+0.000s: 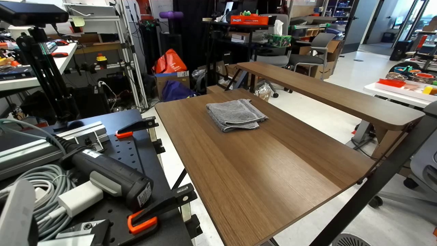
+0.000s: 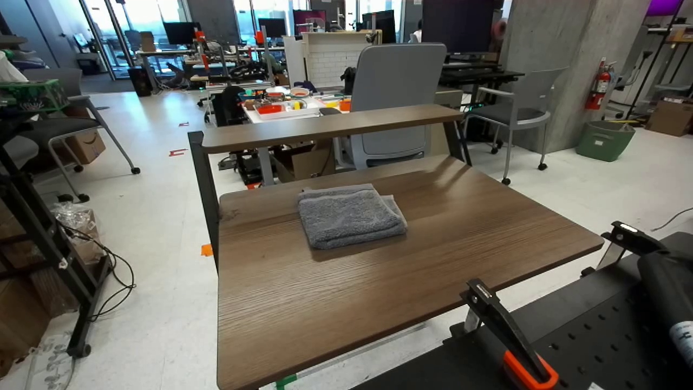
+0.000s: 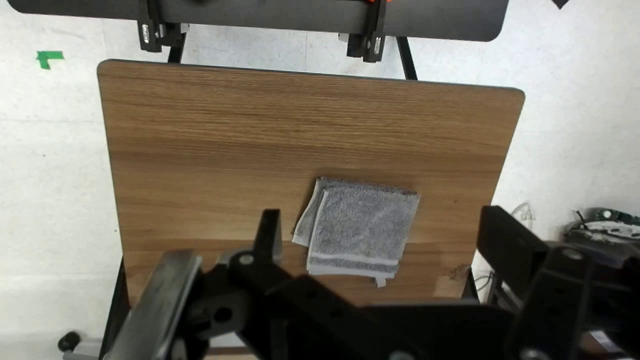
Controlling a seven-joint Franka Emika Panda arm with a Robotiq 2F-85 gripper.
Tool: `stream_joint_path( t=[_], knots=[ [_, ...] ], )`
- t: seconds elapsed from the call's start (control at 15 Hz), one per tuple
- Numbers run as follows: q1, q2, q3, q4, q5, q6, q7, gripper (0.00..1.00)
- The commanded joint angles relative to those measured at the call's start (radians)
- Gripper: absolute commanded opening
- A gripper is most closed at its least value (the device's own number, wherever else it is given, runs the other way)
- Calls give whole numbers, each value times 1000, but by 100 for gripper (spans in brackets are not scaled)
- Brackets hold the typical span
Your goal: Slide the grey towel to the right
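The grey towel (image 1: pixel 235 114) lies folded on the brown tabletop (image 1: pixel 259 171). It also shows in an exterior view (image 2: pixel 349 216), where it sits near the far-left part of the table. In the wrist view the towel (image 3: pixel 362 227) has a pale striped edge and a small tag at its lower side, with a lower layer sticking out on its left. My gripper (image 3: pixel 382 212) shows only in the wrist view. Its two fingers are wide apart with nothing between them. The table appears well below them, and the towel shows between the fingers, untouched.
A raised wooden shelf (image 2: pixel 335 127) runs along one long side of the table on dark posts. A black bench (image 1: pixel 112 150) with clamps (image 1: pixel 164 205), a scanner-like black tool (image 1: pixel 109 174) and coiled cables (image 1: pixel 51 184) stands along the opposite side. A grey chair (image 2: pixel 398 92) stands behind the shelf.
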Motion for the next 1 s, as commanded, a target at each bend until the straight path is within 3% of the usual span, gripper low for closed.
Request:
stream_joint_path(
  t=[0.0, 0.4, 0.93],
  knots=[
    [25, 226, 9, 57, 23, 85, -30, 100],
    [42, 586, 35, 210, 55, 226, -52, 100],
    [54, 976, 107, 508, 16, 245, 3, 100]
  ],
)
